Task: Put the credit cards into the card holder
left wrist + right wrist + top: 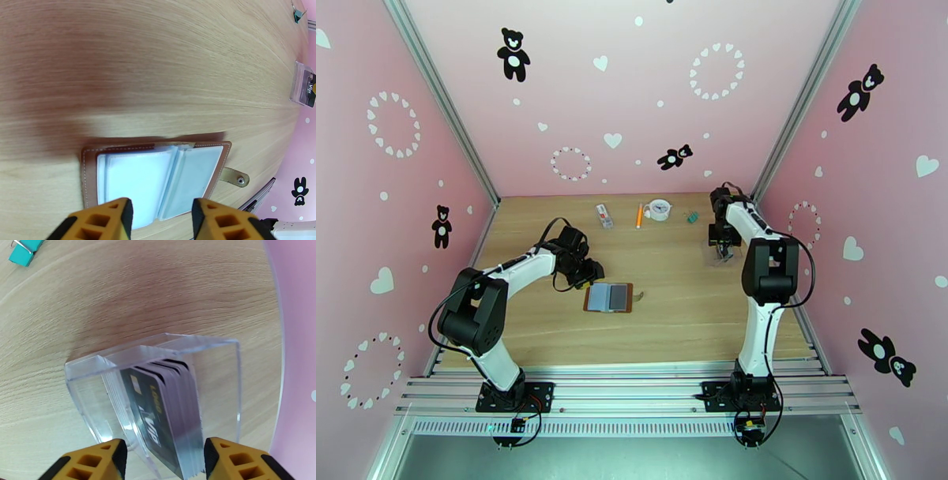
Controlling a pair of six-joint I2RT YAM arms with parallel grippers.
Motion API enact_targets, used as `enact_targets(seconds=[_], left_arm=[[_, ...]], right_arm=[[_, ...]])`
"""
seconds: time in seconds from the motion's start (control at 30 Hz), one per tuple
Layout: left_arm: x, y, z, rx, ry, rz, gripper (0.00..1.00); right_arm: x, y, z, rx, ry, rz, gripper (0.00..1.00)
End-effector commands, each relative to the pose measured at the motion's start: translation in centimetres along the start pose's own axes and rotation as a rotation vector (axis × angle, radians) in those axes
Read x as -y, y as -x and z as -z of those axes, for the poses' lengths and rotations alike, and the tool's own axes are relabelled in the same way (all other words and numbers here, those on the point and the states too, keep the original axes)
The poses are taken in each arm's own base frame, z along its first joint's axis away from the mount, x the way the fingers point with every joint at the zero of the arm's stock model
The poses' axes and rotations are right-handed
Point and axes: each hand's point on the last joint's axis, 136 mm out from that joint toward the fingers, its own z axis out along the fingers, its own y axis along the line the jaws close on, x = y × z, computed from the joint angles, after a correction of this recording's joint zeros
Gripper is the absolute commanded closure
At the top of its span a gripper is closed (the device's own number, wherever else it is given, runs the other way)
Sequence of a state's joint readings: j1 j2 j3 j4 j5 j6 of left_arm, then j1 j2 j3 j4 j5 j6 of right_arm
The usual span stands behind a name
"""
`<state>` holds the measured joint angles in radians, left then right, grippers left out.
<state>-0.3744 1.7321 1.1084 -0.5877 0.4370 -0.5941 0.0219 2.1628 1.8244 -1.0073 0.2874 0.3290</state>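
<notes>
The card holder lies open and flat on the table, brown leather with grey-blue pockets and a snap tab on its right. My left gripper hovers at its left edge, open, and in the left wrist view the holder sits just beyond my left gripper. Several dark credit cards stand on edge in a clear plastic stand at the table's right side. My right gripper is right above them, open, its fingers spread to either side of the stack without holding a card.
Along the back edge lie a white-and-red packet, an orange pen, a round white object and a teal clip. Pink walls close in on three sides. Bare wood lies between the holder and the card stand.
</notes>
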Motion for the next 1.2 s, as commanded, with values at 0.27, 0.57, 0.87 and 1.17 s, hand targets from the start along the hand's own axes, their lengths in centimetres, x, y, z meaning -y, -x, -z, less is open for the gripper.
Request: enact_targets(seconds=[0.27, 0.57, 0.87, 1.17], left_arm=[[0.0, -0.1, 0.5, 0.003, -0.003, -0.004, 0.55], [0.0, -0.1, 0.6, 0.007, -0.005, -0.001, 0.55], [0.1, -0.2, 0.7, 0.01, -0.008, -0.002, 0.55], [0.3, 0.0, 0.8, 0.012, -0.01, -0.008, 0.55]], right_arm=[[-2.4, -1.1, -0.9, -0.072, 0.107, 0.024, 0.46], [-6.4, -1.5, 0.7, -0.058, 0.192, 0.09, 0.49], [-8.9, -1.4, 2.6, -0.027, 0.219, 0.142, 0.5], [-7.6, -0.4, 2.3, -0.024, 0.145, 0.117, 0.46]])
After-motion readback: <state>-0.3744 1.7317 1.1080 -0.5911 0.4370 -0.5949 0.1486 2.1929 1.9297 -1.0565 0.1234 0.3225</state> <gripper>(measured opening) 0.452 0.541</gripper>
